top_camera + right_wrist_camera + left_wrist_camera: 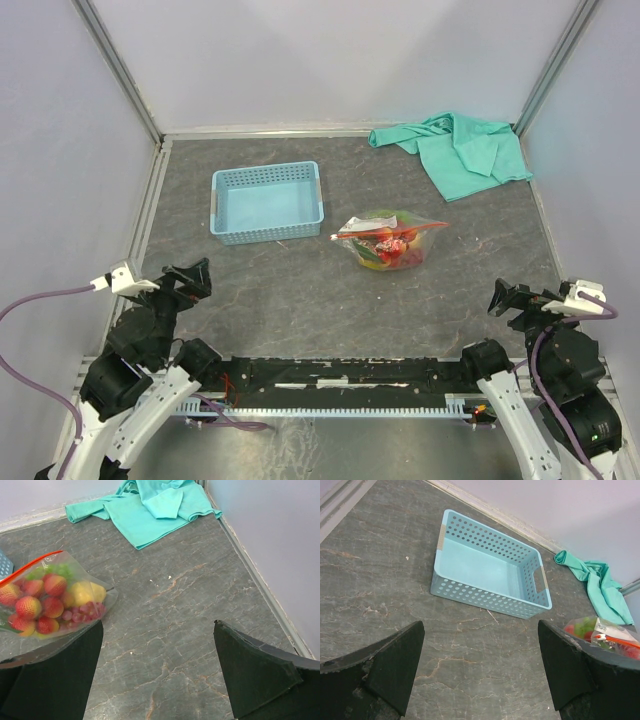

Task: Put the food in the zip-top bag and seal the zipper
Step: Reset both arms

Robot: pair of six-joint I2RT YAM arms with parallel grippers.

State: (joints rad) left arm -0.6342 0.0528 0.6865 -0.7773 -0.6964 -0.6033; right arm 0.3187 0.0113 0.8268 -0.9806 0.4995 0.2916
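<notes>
The clear zip-top bag lies on the table's middle right, with the toy food inside it: red strawberries, green and purple grapes, yellow fruit. Its red-orange zipper runs along the top edge. The right wrist view shows the bag at left with its zipper. The left wrist view shows part of the bag at right. My left gripper is open and empty at the near left. My right gripper is open and empty at the near right. Both are well apart from the bag.
An empty light blue lattice basket stands left of the bag and also shows in the left wrist view. A teal cloth lies crumpled at the back right corner. White walls enclose the table on three sides.
</notes>
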